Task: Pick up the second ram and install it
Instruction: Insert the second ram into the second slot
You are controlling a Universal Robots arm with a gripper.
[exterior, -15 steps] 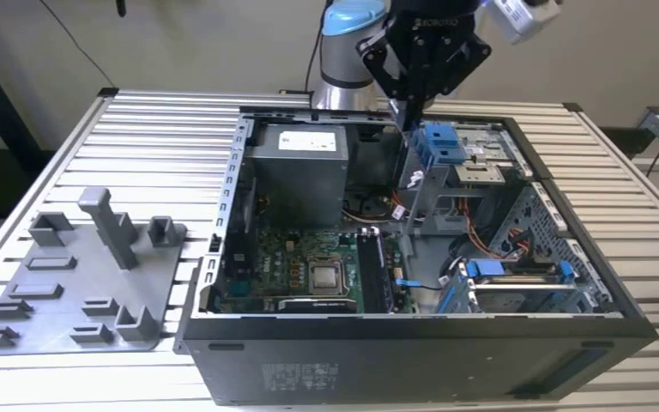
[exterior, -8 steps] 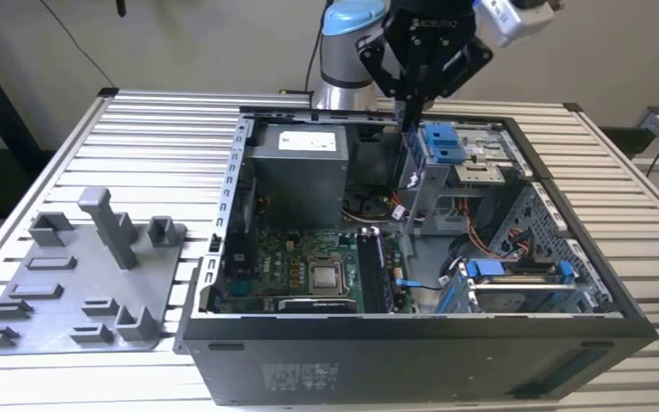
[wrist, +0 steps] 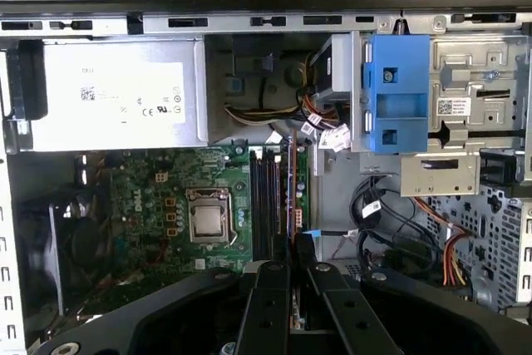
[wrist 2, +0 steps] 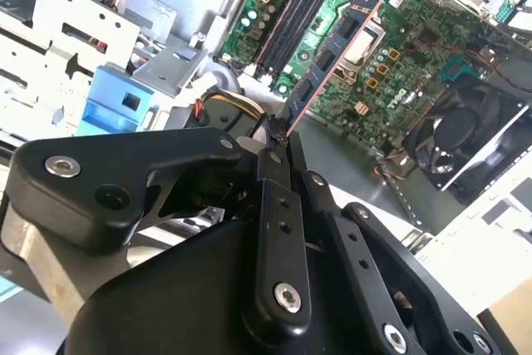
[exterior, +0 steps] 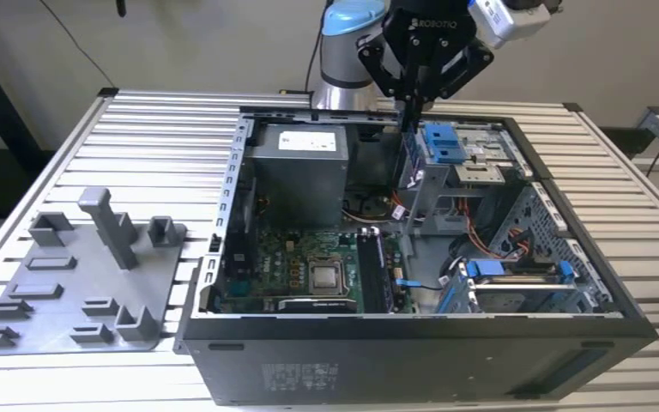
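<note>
Transport step, pick judged done: pincer (wrist 2: 274,137) clamped shut on one end of second ram (wrist 2: 332,47). Stick hangs over open case (exterior: 421,360). Memory slots (exterior: 372,268) lie toward 6 o'clock in exterior view. Judgement: install calls for stick's edge squared over free slot.

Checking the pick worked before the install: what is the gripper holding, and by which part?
The second ram, pinched near one end between the closed jaws of the gripper; the rest of the stick juts out free above the motherboard.
</note>
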